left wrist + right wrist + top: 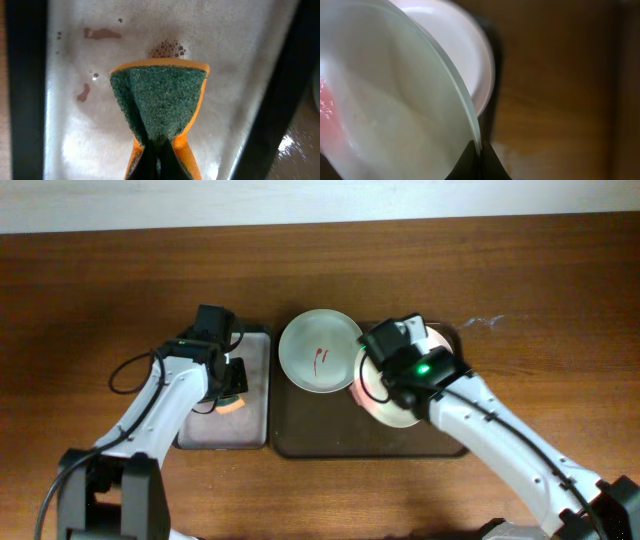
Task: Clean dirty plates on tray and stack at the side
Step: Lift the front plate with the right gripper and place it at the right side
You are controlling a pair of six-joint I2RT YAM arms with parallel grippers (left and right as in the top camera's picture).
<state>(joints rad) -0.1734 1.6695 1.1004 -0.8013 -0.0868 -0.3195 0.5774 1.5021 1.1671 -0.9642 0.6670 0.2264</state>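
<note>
Fingers of my left gripper (157, 150) pinch the scratchy green-and-orange sponge (159, 97); right gripper (481, 152) clamps the rim of a smooth pale plate (395, 100), mostly cut off.

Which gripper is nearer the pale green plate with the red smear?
Left. The right gripper grips the rim of another plate; the left gripper is slightly nearer, over the grey tray, pinching a sponge.

Wooden table (100, 280) carries brown tray (300, 446) beside grey tray (225, 436).
</note>
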